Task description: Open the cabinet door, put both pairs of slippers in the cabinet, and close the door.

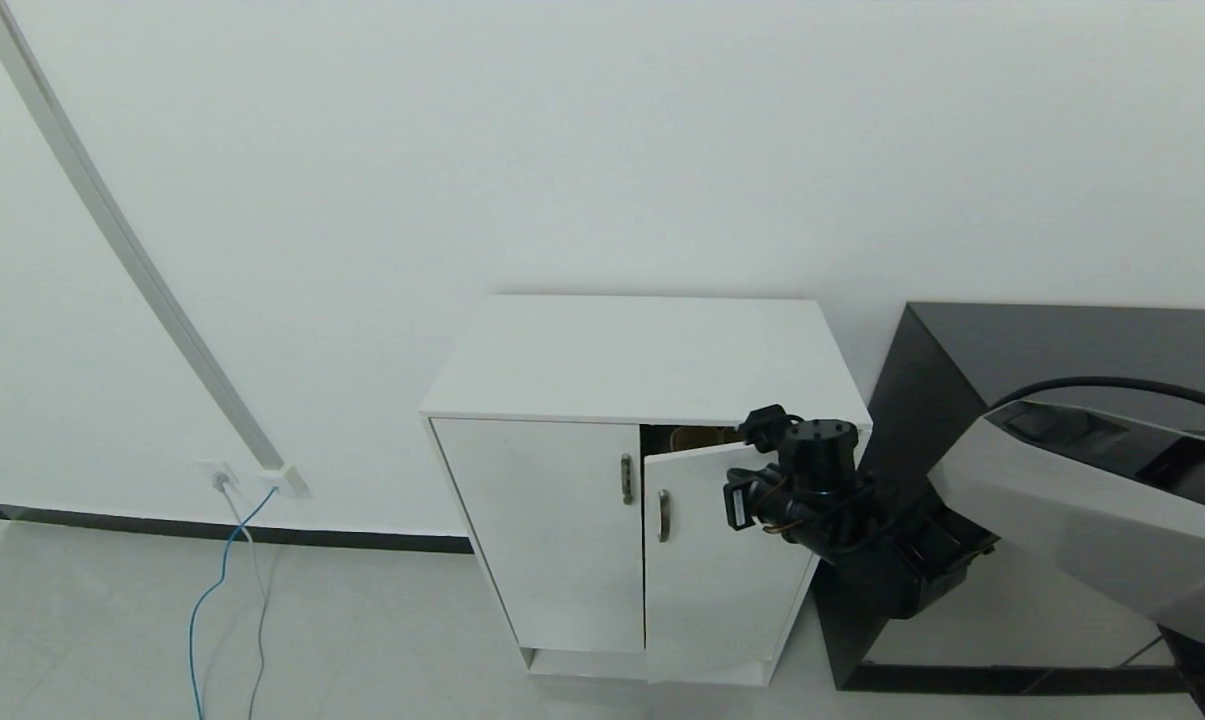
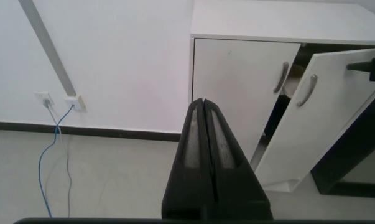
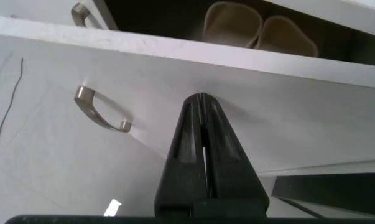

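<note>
The white cabinet (image 1: 632, 360) stands against the wall. Its left door (image 1: 542, 530) is closed and its right door (image 1: 712, 560) stands slightly ajar. My right gripper (image 1: 757, 425) is shut, and its tip (image 3: 203, 99) rests against the outer face of the right door (image 3: 255, 118) near the top edge, beside the metal handle (image 3: 103, 112). Through the gap above the door, a beige pair of slippers (image 3: 259, 28) sits inside on a shelf. My left gripper (image 2: 203, 106) is shut on nothing and hangs over the floor, well short of the cabinet (image 2: 249, 81).
A black unit (image 1: 962, 350) stands right of the cabinet, almost touching it. A wall socket (image 1: 224, 478) with a blue cable (image 1: 207, 600) trailing on the floor lies to the left, below a slanted cable duct (image 1: 122, 240). Open floor spreads before the cabinet.
</note>
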Available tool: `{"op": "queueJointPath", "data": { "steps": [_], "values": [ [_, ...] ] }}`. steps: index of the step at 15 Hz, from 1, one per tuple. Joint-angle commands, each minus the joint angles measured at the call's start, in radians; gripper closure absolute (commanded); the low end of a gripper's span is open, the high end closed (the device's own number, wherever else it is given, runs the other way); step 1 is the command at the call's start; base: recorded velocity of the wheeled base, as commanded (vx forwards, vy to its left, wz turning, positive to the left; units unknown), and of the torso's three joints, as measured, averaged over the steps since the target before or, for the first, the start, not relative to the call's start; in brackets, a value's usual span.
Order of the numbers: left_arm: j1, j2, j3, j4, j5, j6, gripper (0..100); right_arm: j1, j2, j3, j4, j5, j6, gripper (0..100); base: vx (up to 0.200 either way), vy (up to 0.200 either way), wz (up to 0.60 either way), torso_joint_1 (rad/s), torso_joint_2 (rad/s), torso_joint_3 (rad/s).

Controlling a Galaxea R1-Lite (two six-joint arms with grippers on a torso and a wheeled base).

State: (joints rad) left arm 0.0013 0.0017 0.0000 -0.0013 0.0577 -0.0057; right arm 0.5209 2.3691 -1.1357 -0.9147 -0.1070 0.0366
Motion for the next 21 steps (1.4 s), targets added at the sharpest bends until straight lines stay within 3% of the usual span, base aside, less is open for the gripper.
{"op": "queueJointPath", "data": {
  "steps": [1,9,21],
  "values": [
    [0.0,0.0,0.0,0.0,0.001,0.0,100,-0.007,0.025,-0.035,0.013,0.0,0.0,100,0.0,0.0,0.0,0.0,0.0,0.0],
    [0.0,0.0,0.0,0.0,0.002,-0.002,100,-0.028,0.07,-0.105,0.014,0.0,0.0,100,0.0,0.0,0.0,0.0,0.0,0.0],
    [0.0,0.0,0.0,0.0,0.002,-0.002,100,-0.055,0.078,-0.11,0.013,0.0,0.002,100,0.0,0.0,0.0,0.0,0.0,0.0]
  ]
}}
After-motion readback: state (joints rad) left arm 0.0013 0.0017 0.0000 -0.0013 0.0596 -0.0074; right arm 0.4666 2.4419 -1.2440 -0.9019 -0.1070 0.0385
